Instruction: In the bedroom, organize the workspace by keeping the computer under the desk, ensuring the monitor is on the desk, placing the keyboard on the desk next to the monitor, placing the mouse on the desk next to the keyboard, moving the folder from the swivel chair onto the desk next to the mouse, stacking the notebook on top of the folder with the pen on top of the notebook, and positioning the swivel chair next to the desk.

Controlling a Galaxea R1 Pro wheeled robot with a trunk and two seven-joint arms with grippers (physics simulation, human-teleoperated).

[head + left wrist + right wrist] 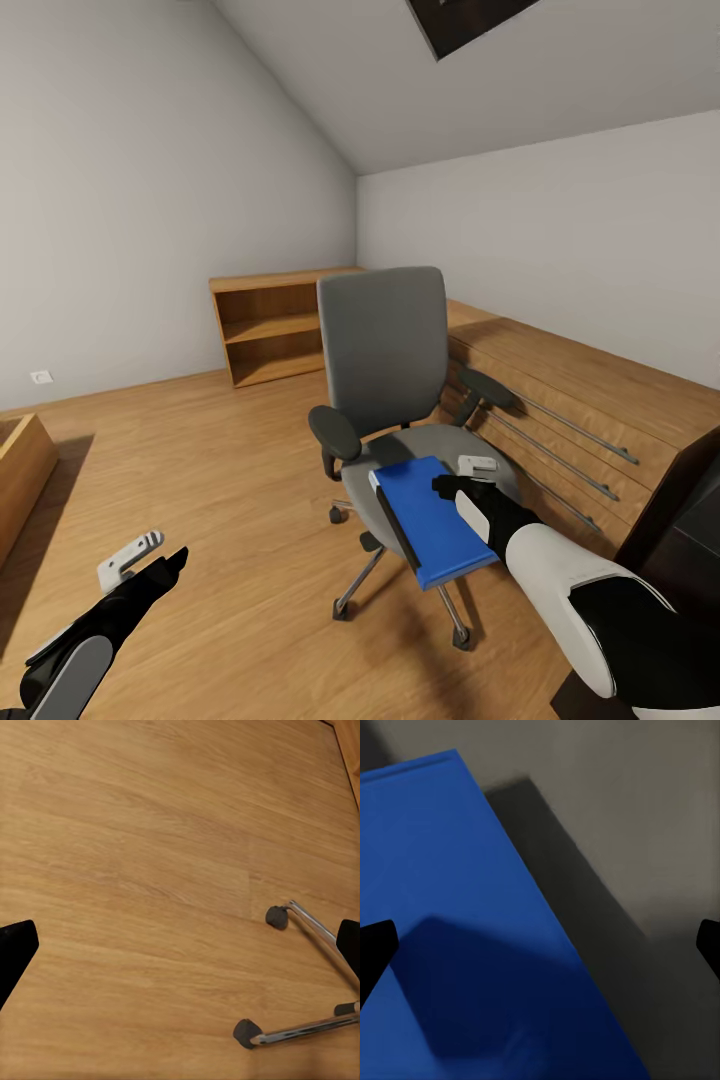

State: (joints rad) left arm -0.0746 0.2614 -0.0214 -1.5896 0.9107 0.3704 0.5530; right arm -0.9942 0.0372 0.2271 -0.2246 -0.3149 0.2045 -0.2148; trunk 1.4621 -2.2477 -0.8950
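One folder (432,520) on swivel chair (385,350) | right gripper (470,485) wide above it | left gripper (150,560) wide, idle | best lowered squarely onto overhanging edge

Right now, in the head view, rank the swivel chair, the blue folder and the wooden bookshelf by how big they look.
1. swivel chair, clearly largest.
2. wooden bookshelf against the far wall; distance shrinks it.
3. folder, looks close to the bookshelf, so this order is unsure.

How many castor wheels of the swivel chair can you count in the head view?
3: one castor behind the front leg, one nearest the left hand, one below the folder. Others may be hidden by the seat.
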